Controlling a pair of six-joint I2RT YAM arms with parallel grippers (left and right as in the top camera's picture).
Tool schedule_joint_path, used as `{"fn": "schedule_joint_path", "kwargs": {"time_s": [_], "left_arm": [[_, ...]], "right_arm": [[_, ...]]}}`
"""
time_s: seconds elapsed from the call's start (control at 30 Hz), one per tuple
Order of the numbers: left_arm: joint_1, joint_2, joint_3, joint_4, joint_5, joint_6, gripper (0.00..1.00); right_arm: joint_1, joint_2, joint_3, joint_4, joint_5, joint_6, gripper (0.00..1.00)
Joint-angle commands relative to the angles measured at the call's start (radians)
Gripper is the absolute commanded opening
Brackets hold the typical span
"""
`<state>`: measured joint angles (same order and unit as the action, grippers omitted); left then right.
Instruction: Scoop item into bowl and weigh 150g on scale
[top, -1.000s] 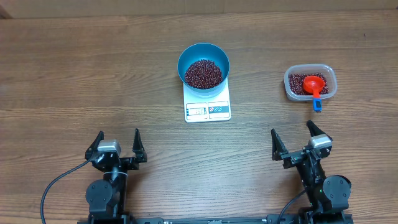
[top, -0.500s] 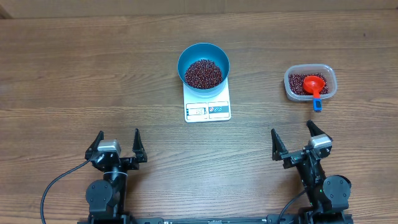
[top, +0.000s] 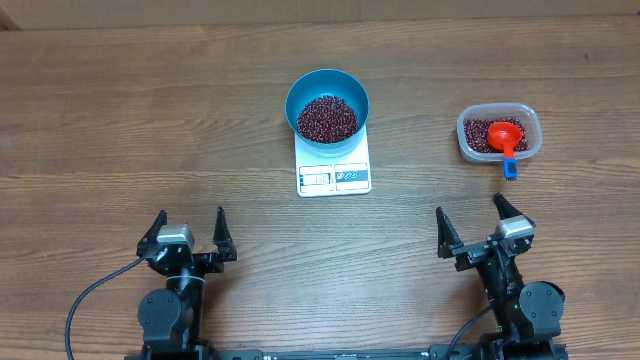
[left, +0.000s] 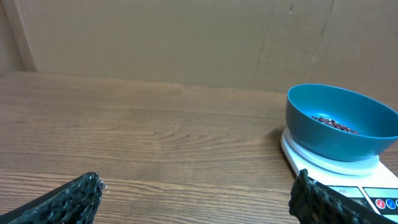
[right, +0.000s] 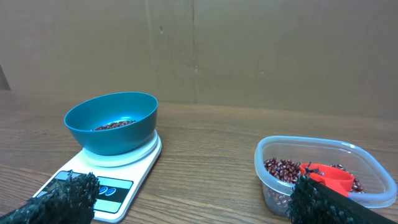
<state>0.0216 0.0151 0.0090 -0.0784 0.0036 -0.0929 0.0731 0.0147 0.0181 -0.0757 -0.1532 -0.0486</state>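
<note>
Brown wood-grain tabletop (top: 120, 120) fills the overhead view, and in both wrist views a plain cardboard wall (left: 155, 37) stands behind its far edge. At the near edge the two arms sit well apart, neither touching anything. The left gripper (top: 190, 213) is released, its dark fingers spread wide over bare wood and holding nothing. The right gripper (top: 468, 205) is likewise released and empty, its fingers just as wide. Near the middle of the tabletop lies the white scale (top: 334, 176), its display and blue-marked buttons on the edge facing the arms. The blue bowl (top: 327, 77) stands upright on the far part of the scale, covering most of the platform. To the right, well apart from the scale, sits a clear plastic tub (top: 500, 107) with rounded corners. A red scoop (top: 504, 134) lies in the tub, its blue-tipped handle sticking out over the near rim. Dark red beans (top: 326, 118) form a low heap in the bottom of the bowl, and more of the same beans lie in the tub around the scoop.
</note>
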Motion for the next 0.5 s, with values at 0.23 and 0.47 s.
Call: {"fn": "schedule_joint_path", "kwargs": {"time_s": [0.23,0.47], "left_arm": [[0.006,-0.011,-0.004,0.000,-0.006,0.026,0.99],[0.006,-0.011,-0.004,0.000,-0.006,0.026,1.00]], "right_arm": [[0.004,-0.013,-0.010,0.006,-0.002,-0.002,1.00],[0.004,-0.013,-0.010,0.006,-0.002,-0.002,1.00]]}}
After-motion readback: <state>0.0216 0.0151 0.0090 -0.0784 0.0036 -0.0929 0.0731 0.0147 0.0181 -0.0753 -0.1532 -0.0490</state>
